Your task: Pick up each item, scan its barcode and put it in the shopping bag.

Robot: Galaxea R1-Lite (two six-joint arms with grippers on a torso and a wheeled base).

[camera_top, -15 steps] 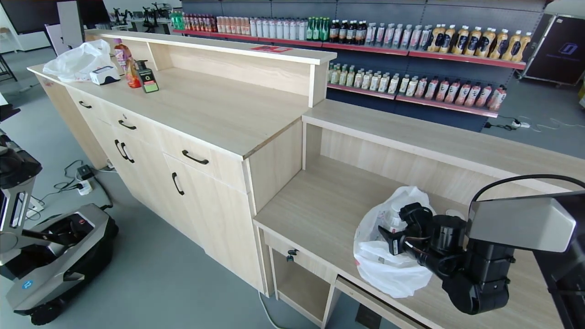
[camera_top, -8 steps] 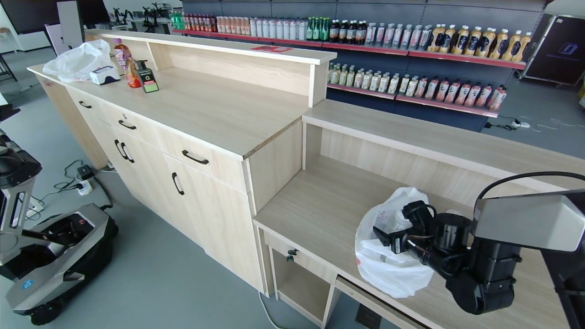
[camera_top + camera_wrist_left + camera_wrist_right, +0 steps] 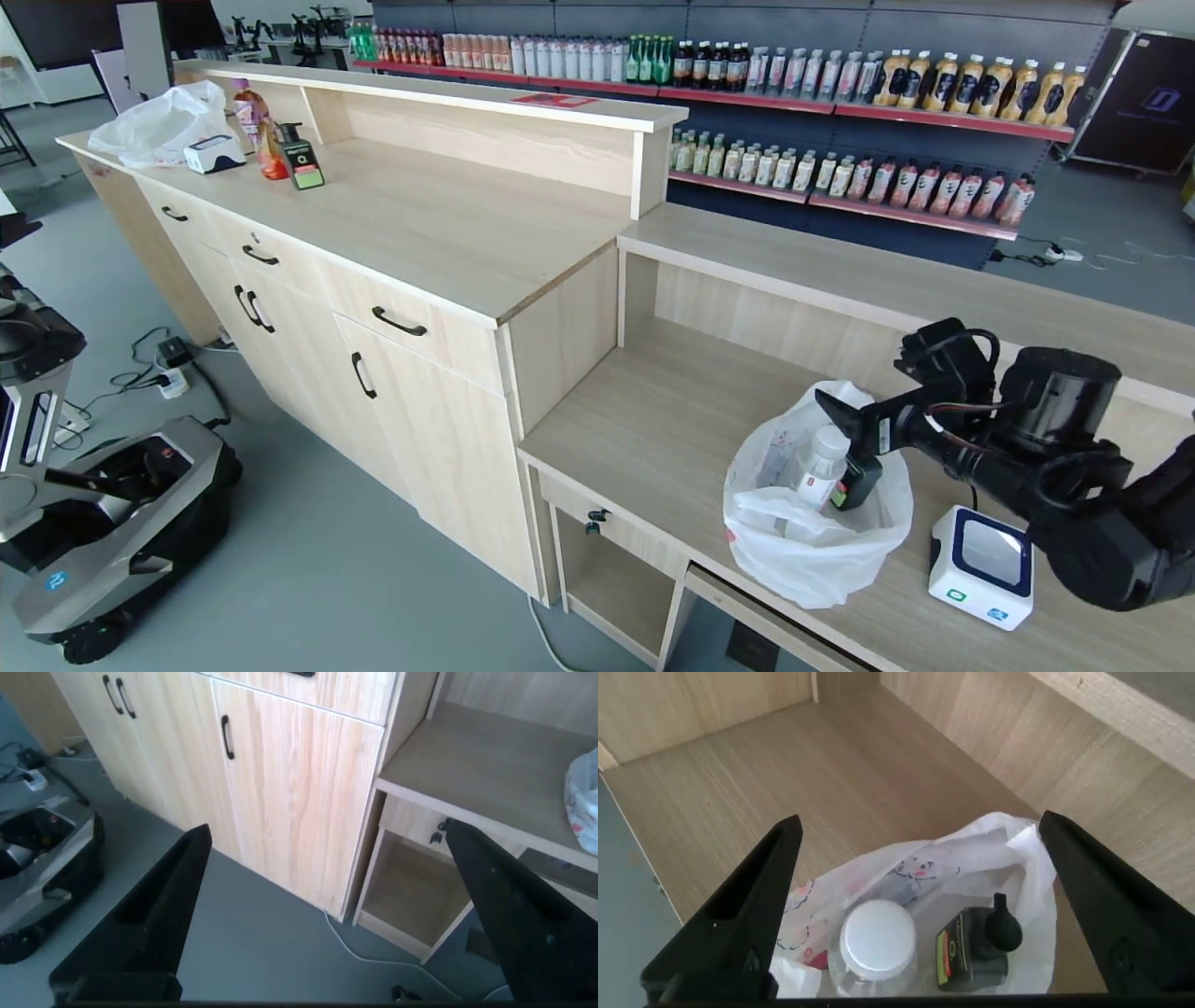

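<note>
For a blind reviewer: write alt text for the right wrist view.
The right gripper, jaws open, hangs above a white shopping bag on a wooden counter. Inside the bag are a white-capped clear bottle and a dark bottle with a black top.

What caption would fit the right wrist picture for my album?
Open right gripper above a white shopping bag holding a white-capped bottle and a black bottle.
</note>
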